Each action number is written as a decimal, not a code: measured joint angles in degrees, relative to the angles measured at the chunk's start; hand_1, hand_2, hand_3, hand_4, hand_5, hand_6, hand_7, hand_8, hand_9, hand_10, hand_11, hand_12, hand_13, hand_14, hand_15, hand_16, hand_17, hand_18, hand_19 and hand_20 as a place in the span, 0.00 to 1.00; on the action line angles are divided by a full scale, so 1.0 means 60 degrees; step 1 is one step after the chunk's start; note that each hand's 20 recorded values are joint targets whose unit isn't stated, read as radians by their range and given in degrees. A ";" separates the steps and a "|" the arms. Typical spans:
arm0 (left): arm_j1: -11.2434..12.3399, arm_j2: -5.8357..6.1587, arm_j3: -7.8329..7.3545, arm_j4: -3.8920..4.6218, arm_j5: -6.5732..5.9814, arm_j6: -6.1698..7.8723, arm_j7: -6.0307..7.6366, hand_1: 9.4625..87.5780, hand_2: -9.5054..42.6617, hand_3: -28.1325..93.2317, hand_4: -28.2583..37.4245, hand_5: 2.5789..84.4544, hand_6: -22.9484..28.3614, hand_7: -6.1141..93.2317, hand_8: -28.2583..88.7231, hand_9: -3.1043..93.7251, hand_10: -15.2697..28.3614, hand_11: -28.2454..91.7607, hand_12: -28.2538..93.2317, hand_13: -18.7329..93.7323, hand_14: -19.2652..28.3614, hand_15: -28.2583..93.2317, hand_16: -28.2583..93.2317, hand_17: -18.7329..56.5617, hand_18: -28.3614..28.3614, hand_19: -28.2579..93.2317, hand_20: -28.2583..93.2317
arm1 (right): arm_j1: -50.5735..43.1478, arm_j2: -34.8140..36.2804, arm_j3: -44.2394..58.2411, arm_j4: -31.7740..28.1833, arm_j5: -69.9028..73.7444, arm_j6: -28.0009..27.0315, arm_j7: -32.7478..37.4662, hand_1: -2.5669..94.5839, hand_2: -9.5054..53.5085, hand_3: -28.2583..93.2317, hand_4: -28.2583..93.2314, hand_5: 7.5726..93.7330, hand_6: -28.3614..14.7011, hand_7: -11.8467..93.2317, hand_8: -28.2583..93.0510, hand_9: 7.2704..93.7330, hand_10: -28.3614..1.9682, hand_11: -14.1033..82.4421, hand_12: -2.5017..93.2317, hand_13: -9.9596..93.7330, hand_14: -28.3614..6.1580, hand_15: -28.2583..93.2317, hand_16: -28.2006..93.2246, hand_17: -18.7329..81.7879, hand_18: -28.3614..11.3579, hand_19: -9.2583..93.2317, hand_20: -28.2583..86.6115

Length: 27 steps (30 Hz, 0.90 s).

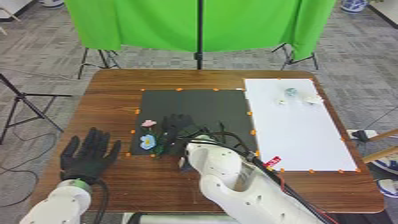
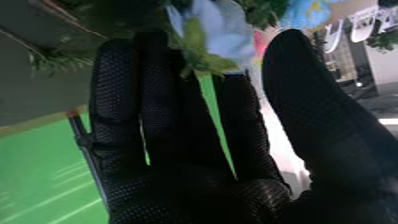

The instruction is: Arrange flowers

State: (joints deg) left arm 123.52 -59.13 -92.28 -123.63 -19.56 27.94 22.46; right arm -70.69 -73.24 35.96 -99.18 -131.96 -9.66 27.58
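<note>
Extending straight, parted fingers, left hand (image 1: 89, 159) and right hand (image 1: 180, 126) flank a blue flower (image 1: 147, 142) (red tag (image 1: 273, 161) near right arm (image 1: 218, 177)).

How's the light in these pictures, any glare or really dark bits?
Head view: fairly even light, the white sheet brightest on the table; right wrist view: the right hand nearly black, pale streaks on the green cloth.

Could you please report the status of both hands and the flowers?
Right hand open, close beside blue flower and pink flower. Left hand open, left of black mat, out of the way.
</note>
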 measured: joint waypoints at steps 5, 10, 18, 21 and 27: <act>0.0070 -0.0002 0.0014 0.0003 0.0082 0.0027 0.0003 0.24 0.53 0.86 0.00 0.56 0.57 0.43 0.10 0.51 0.69 0.56 0.36 0.45 0.71 0.71 0.18 0.20 0.77 0.60 0.42 | 0.0006 0.0014 0.0000 -0.0188 0.0108 0.0273 0.0074 0.40 0.07 0.84 0.01 0.51 0.49 0.32 0.14 0.50 0.22 0.33 0.22 0.53 0.29 0.64 0.36 0.44 0.14 0.77 0.43; 0.0116 -0.0029 0.0020 -0.0001 0.0125 0.0030 0.0003 0.24 0.53 0.86 0.00 0.56 0.57 0.43 0.10 0.51 0.69 0.56 0.36 0.45 0.71 0.71 0.18 0.20 0.77 0.60 0.42 | 0.0015 0.0049 0.0041 -0.0360 0.0262 0.0587 0.0273 0.38 0.09 0.83 0.01 0.50 0.47 0.30 0.15 0.49 0.20 0.33 0.22 0.52 0.27 0.64 0.35 0.43 0.13 0.77 0.42; 0.0117 -0.0157 -0.0012 -0.0009 0.0177 0.0010 -0.0003 0.24 0.53 0.86 0.00 0.56 0.57 0.43 0.10 0.51 0.69 0.56 0.35 0.46 0.72 0.71 0.18 0.20 0.77 0.60 0.42 | -0.0104 0.0031 0.0935 -0.0451 0.0386 0.0638 0.0487 0.38 0.10 0.84 0.03 0.49 0.46 0.28 0.16 0.47 0.18 0.31 0.22 0.50 0.24 0.64 0.34 0.42 0.12 0.77 0.41; 0.0161 -0.0226 -0.0050 -0.0015 0.0183 -0.0019 0.0029 0.24 0.53 0.85 0.00 0.56 0.57 0.43 0.10 0.51 0.69 0.56 0.36 0.46 0.72 0.71 0.18 0.20 0.77 0.60 0.42 | -0.0109 0.0111 0.1545 -0.0451 0.0599 0.0819 0.0791 0.39 0.10 0.85 0.03 0.48 0.45 0.28 0.16 0.46 0.17 0.31 0.22 0.49 0.24 0.64 0.34 0.42 0.12 0.77 0.40; 0.0386 -0.0312 -0.0103 -0.0122 0.0181 -0.0128 0.0227 0.24 0.53 0.85 0.00 0.57 0.57 0.43 0.10 0.51 0.69 0.57 0.36 0.46 0.72 0.71 0.18 0.20 0.77 0.60 0.42 | 0.0265 0.0849 0.2537 0.0014 0.0707 0.2030 0.1701 0.46 0.01 0.88 0.02 0.45 0.48 0.29 0.15 0.40 0.23 0.30 0.20 0.42 0.25 0.61 0.33 0.38 0.13 0.74 0.38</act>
State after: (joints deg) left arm 125.83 -61.00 -92.90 -124.36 -18.47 27.18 23.82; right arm -69.10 -68.14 51.18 -99.09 -127.71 2.52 37.79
